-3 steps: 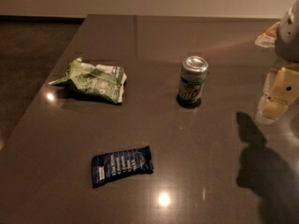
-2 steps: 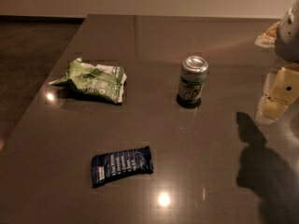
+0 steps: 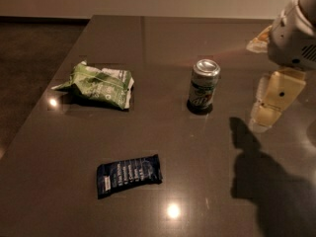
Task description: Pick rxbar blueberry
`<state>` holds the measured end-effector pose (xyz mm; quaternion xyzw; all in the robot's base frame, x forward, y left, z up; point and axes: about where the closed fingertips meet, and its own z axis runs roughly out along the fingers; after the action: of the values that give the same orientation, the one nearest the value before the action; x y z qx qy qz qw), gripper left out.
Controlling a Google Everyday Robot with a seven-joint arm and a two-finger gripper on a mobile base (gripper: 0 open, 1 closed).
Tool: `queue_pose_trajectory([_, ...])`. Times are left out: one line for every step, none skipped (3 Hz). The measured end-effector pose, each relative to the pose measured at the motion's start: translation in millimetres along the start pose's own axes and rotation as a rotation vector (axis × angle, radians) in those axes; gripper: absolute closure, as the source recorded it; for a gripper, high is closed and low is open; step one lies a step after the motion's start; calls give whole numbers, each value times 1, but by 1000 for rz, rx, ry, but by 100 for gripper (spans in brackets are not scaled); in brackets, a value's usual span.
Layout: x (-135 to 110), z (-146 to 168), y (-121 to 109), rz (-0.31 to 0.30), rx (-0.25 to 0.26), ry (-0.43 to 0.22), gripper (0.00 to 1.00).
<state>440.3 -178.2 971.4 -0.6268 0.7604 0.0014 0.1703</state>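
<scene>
The rxbar blueberry (image 3: 129,175) is a small flat navy wrapper with white text. It lies on the dark table (image 3: 207,181) near the front, left of centre. My gripper (image 3: 261,121) hangs at the right side above the table, far to the right of the bar and right of the soda can. It holds nothing that I can see. Its shadow falls on the table below it.
A wrinkly green-and-white snack bag (image 3: 98,85) lies at the left middle. A silver-topped green soda can (image 3: 203,86) stands upright at centre, between the bag and the gripper. The table's left edge runs diagonally beside the bag; dark floor lies beyond it.
My gripper and arm have shifted slightly to the left, toward the can. The bar, bag and can have not moved.
</scene>
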Motion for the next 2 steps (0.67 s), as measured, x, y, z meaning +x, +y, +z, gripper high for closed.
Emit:
queue_pose_trajectory([-32,13,20,-78,-34,-73,0])
queue_pose_trajectory([-60,30,46,-164,-53,-124,0])
